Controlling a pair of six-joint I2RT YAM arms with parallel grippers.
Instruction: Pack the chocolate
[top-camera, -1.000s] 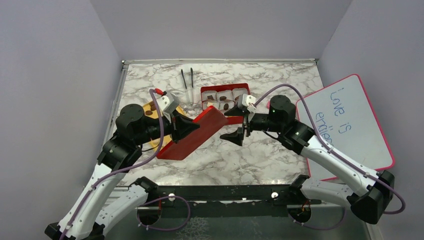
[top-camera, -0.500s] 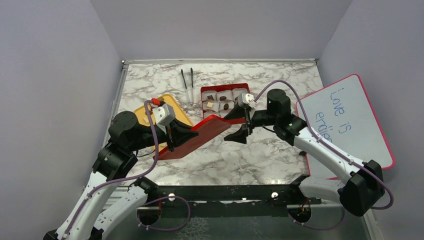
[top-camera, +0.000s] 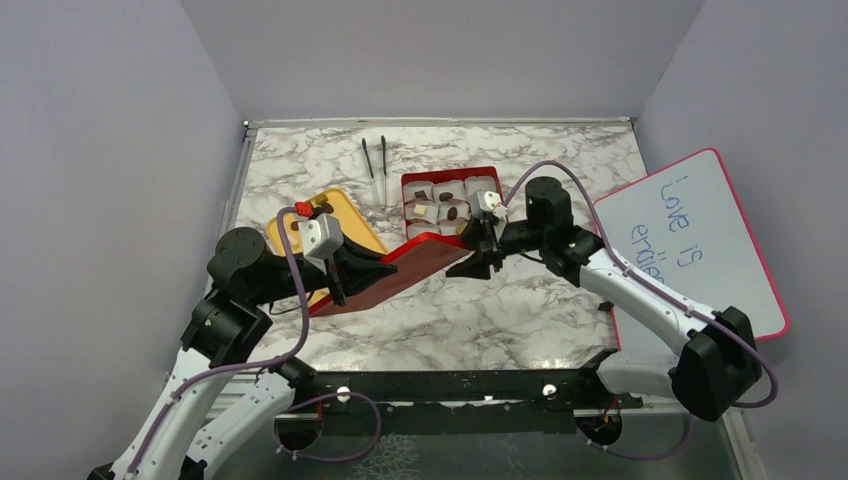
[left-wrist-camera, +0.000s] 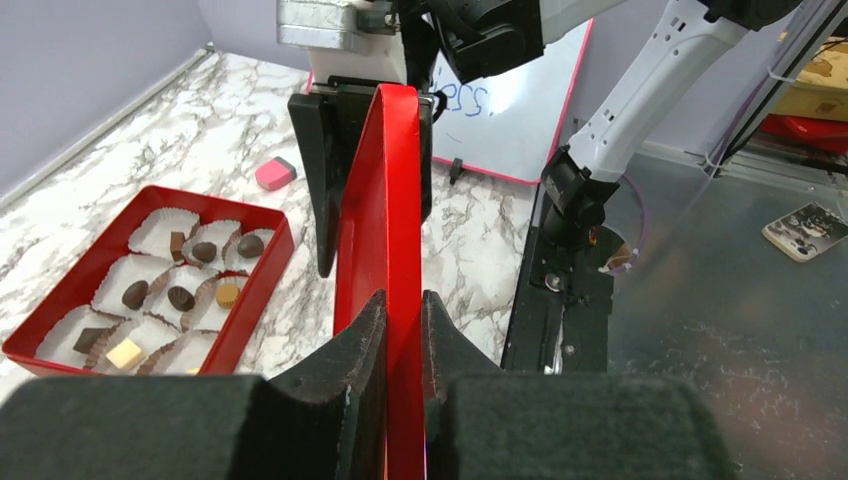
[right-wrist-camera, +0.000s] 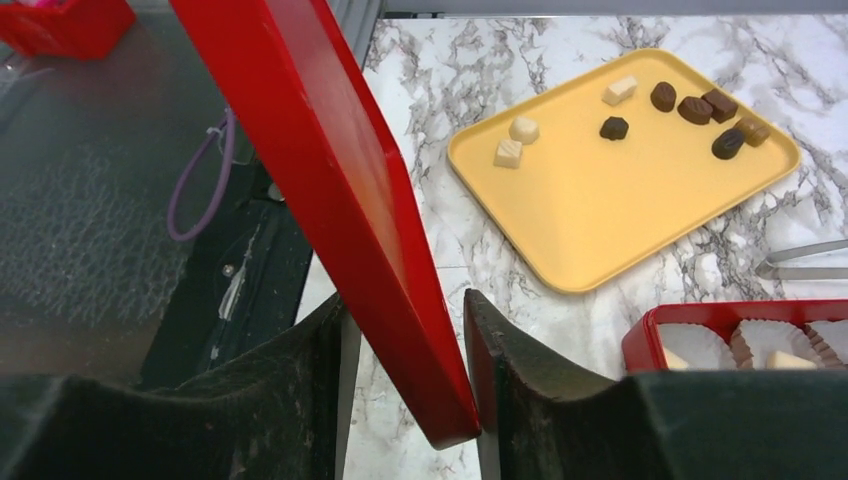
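Top external view: on the marble desk (top-camera: 560, 160), the two arms meet over the middle with a red lid (top-camera: 400, 272) slanting between them. A yellow tray (top-camera: 345, 215) lies behind the left arm, and the red box (top-camera: 490, 175) sits just beyond the lid's far end.

The left end effector (left-wrist-camera: 400, 330) is clenched on the lid's near edge. The right end effector (right-wrist-camera: 405, 310) straddles the far edge, jaws partly in. Whether its pads already press, I cannot tell.

Some chocolate (left-wrist-camera: 180, 297) sits in the box's paper cups, and more lies loose on the tray (right-wrist-camera: 614, 128).

This looks like a two-handed take of the lid. The right pads should seat flat on both faces, deep enough not to slip off the corner. The left grip should hold firm until they do. Only then should the lid be levelled and squared over the box rim. With pieces left on the tray, closing seems premature.
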